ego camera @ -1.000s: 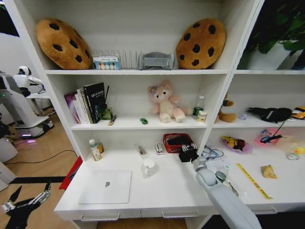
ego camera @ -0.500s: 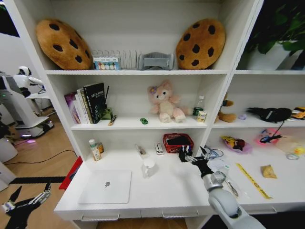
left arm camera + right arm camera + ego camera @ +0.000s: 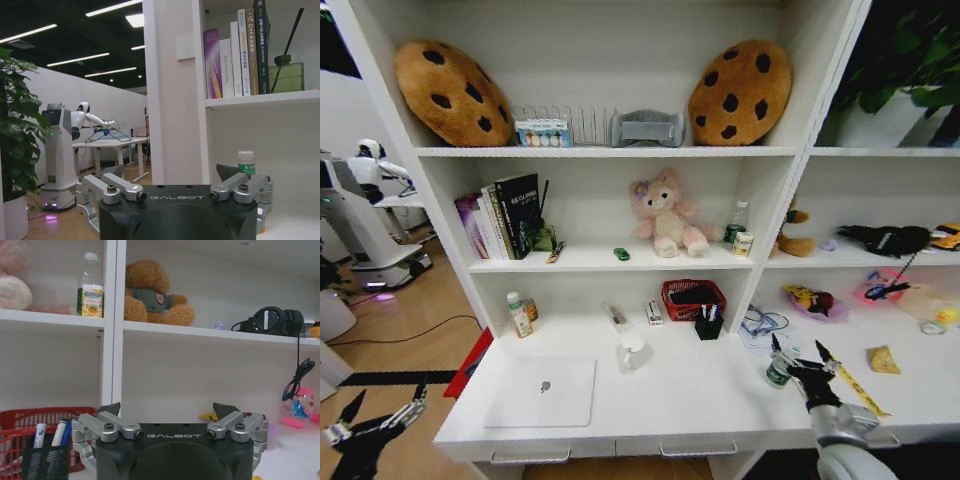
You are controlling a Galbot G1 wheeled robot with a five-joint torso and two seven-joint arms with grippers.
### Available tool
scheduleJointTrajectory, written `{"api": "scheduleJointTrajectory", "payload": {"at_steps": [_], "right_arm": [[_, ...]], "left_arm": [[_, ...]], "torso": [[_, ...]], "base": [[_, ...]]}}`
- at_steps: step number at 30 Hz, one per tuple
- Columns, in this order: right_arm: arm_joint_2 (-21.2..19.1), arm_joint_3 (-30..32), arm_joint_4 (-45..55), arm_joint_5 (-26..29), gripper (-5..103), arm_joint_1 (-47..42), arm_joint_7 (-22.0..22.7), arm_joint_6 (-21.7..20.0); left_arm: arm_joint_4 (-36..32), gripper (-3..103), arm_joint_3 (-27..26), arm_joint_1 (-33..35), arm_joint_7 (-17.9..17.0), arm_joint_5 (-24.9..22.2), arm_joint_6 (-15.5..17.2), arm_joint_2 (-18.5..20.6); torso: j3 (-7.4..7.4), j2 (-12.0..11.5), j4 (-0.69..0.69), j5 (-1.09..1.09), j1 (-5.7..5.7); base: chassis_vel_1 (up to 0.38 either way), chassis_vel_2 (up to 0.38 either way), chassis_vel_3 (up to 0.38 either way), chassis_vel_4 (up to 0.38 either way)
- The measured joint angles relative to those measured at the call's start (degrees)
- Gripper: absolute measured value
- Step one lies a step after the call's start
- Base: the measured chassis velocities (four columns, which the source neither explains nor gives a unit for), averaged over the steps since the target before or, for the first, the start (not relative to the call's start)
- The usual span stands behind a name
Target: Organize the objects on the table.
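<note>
Silver laptop [image 3: 542, 391] still on table [image 3: 680, 400]; pens [image 3: 708, 313] in black cup by red basket. Right gripper [image 3: 804, 368] wide open, empty, near tin [image 3: 777, 374]. Left gripper [image 3: 375, 428] open, raised, idle. Tidying looks part-done.

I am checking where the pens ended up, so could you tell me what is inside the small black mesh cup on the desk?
The black mesh cup holds pens standing upright, their tops poking out. Their lower parts are hidden by the mesh. The red basket stands right behind it.
</note>
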Motion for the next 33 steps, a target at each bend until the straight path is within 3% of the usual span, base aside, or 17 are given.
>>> {"api": "scheduleJointTrajectory", "payload": {"at_steps": [10, 12, 15, 17, 18, 20, 21, 23, 28, 29, 30, 33], "right_arm": [[-1.3, -4.2, -5.5, -0.8, 103, 4.8, 0.5, -0.5], [-1.3, -5.0, -6.1, -0.9, 99, 5.4, 0.7, -0.7], [-1.4, -6.7, -7.3, -1.4, 83, 7.0, 1.0, -0.9], [-1.4, -6.7, -7.3, -1.5, 83, 7.1, 1.0, -0.8], [-1.4, -6.7, -6.7, -1.8, 73, 6.9, 1.1, -0.8], [-1.5, -6.7, -6.1, -1.9, 73, 6.7, 1.2, -0.9], [-1.7, -6.7, -5.7, -1.9, 62, 6.5, 1.2, -1.0], [-1.8, -6.7, -5.6, -1.9, 62, 6.6, 1.3, -1.1], [-2.0, -6.7, -6.1, -1.8, 40, 7.0, 1.5, -1.5], [-2.0, -6.7, -6.1, -1.8, 40, 7.0, 1.5, -1.5], [-1.9, -6.7, -6.1, -1.8, 30, 6.7, 1.6, -1.5], [-1.4, -6.3, -5.9, -1.9, 29, 5.9, 1.6, -1.4]], "left_arm": [[0.0, 100, 0.0, 0.0, 0.0, 0.0, 0.0, 0.0], [0.0, 100, 0.0, 0.0, 0.0, 0.0, 0.0, 0.0], [0.0, 100, 0.0, 0.0, 0.0, 0.0, 0.0, 0.0], [0.0, 100, 0.0, 0.0, 0.0, 0.0, 0.0, 0.0], [0.0, 100, 0.0, 0.0, 0.0, 0.0, 0.0, 0.0], [0.0, 100, 0.0, 0.0, 0.0, 0.0, 0.0, 0.0], [0.0, 100, 0.0, 0.0, 0.0, 0.0, 0.0, 0.0], [0.0, 100, 0.0, 0.0, 0.0, 0.0, 0.0, 0.0], [0.0, 100, 0.0, 0.0, 0.0, 0.0, 0.0, 0.0], [0.0, 100, 0.0, 0.0, 0.0, 0.0, 0.0, 0.0], [0.0, 100, 0.0, 0.0, 0.0, 0.0, 0.0, 0.0], [0.0, 100, 0.0, 0.0, 0.0, 0.0, 0.0, 0.0]], "torso": [[0.00, 0.0, 0.00, 0.00, 0.00], [0.00, 0.0, 0.00, 0.00, 0.00], [0.00, 0.0, 0.00, -0.01, 0.00], [0.00, 0.0, 0.00, -0.01, 0.00], [0.00, 0.0, 0.00, -0.01, 0.00], [0.00, 0.0, 0.00, -0.01, 0.00], [0.00, 0.0, -0.01, -0.03, 0.00], [0.00, 0.0, -0.02, -0.03, 0.00], [0.00, 0.0, 0.00, -0.01, 0.00], [0.00, 0.0, 0.00, -0.01, 0.00], [0.00, 0.0, 0.00, -0.02, 0.00], [0.00, 0.0, -0.01, -0.03, 0.00]], "base": [[0.000, 0.000, 0.000, 0.000], [0.000, 0.000, 0.000, 0.000], [0.000, 0.000, 0.000, 0.000], [0.000, 0.000, 0.000, 0.000], [0.000, 0.000, 0.000, 0.000], [0.000, 0.000, 0.000, 0.000], [0.000, 0.000, 0.000, 0.000], [0.000, 0.000, 0.000, 0.000], [0.000, 0.000, 0.000, 0.000], [0.000, 0.000, 0.000, 0.000], [0.000, 0.000, 0.000, 0.000], [0.000, 0.000, 0.000, 0.000]]}}
